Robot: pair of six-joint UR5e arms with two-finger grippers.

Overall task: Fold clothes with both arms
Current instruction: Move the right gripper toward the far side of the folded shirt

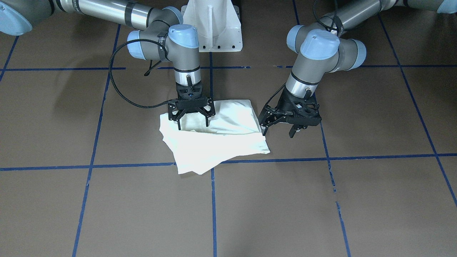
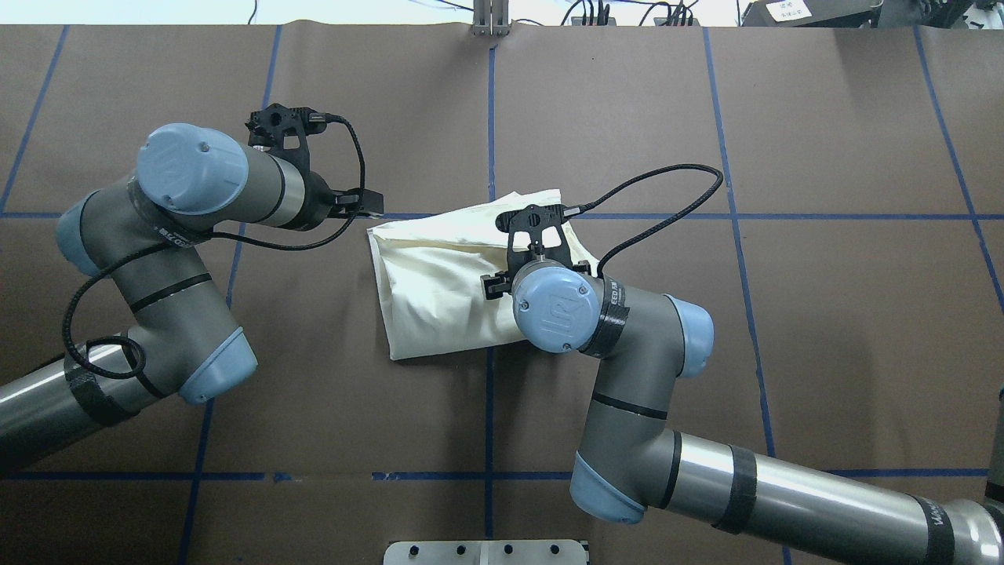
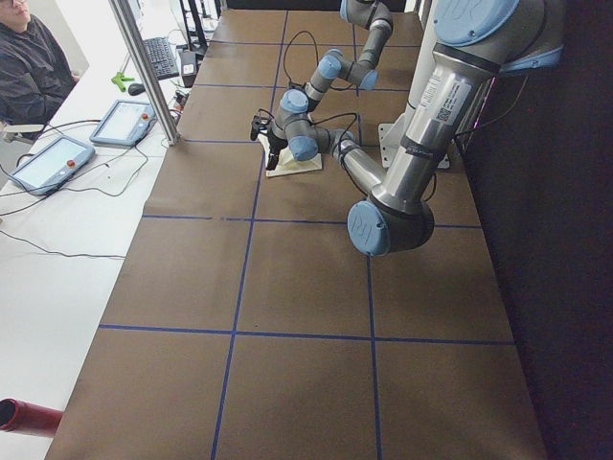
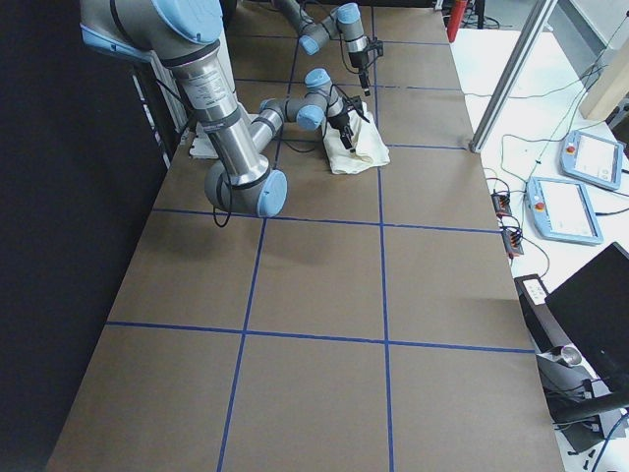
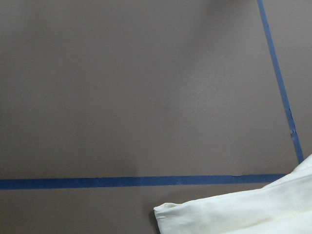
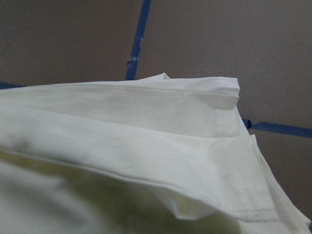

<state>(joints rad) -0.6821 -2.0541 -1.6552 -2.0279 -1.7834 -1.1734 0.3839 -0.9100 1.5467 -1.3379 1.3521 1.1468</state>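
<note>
The shirt lies folded small and looks nearly done. Right gripper is spread open over it, left gripper open alongside.

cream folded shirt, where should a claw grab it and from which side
Likely the side edge of the cream-white folded shirt on the robot's left, where its layers seem to end together, so one pinch could catch them all. Come in low from that side with the black left claw, open and just beside that edge. The black right claw, open, straddles the puffed top fold.
</note>
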